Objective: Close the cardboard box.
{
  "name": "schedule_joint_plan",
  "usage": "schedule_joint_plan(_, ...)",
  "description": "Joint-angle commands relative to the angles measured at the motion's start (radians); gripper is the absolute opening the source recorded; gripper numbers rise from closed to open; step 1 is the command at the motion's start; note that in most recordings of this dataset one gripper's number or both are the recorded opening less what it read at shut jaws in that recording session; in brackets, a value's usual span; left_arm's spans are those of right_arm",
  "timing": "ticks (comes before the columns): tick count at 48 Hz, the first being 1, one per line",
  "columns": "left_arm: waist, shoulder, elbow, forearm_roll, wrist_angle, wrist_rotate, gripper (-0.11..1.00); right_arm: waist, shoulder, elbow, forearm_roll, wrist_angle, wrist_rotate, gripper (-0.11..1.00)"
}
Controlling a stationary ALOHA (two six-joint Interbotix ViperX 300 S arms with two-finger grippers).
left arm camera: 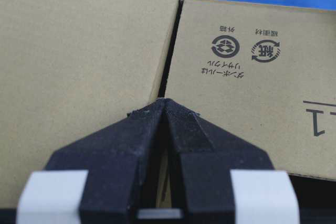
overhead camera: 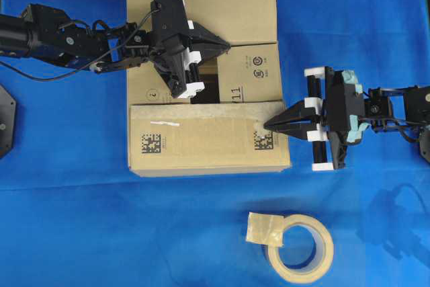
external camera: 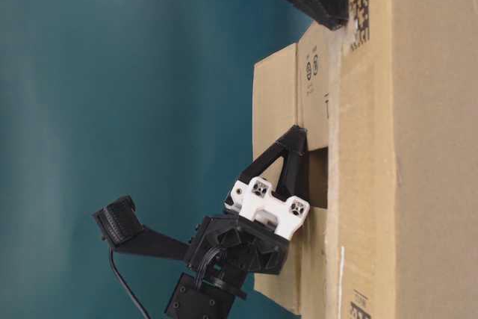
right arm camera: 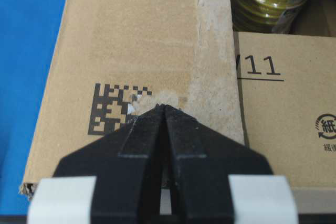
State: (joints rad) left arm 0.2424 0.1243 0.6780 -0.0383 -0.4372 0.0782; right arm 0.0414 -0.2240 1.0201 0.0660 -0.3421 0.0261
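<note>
Cardboard box [overhead camera: 201, 139], brown corrugated, rect. flaps

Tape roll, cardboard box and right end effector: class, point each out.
tape roll [overhead camera: 322, 263]: overhead view, its beige rim.
cardboard box [overhead camera: 201, 139]: overhead view, near flap.
right end effector [overhead camera: 267, 126]: overhead view, closed fingertips.

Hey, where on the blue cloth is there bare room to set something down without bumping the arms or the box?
Free: the near-left cloth, bordered by the cardboard box above and the tape roll on the right; also the far-right corner above the right gripper. Crowded: the box top, where the left gripper presses, and either side, where the arms lie.
</note>
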Motion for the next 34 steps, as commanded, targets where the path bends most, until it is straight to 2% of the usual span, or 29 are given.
schedule_joint_plan(1, -0.002, -0.014, -0.011, 0.0, -0.006, -0.002, 0.0, 0.002, -0.005, -0.017, 0.003, -0.005, 0.002, 0.0)
schedule_joint_plan(10, -0.015, -0.028, -0.028, 0.0, -0.002, 0.002, 0.0, 0.002, -0.003, -0.025, 0.003, -0.008, 0.002, 0.0)
schedule_joint_plan(18, -0.023, -0.094, -0.048, 0.0, 0.025, -0.002, 0.0, 0.002, -0.003, -0.029, 0.005, -0.008, 0.002, 0.0)
schedule_joint_plan(27, -0.023, -0.204, -0.086, 0.0, 0.11, 0.011, 0.0, 0.002, -0.003, -0.034, 0.003, -0.008, 0.002, 0.0)
schedule_joint_plan(34, 0.018, -0.265, -0.115, 0.002, 0.19, 0.015, 0.0, 0.002, -0.003, -0.037, 0.003, -0.014, -0.002, 0.0)
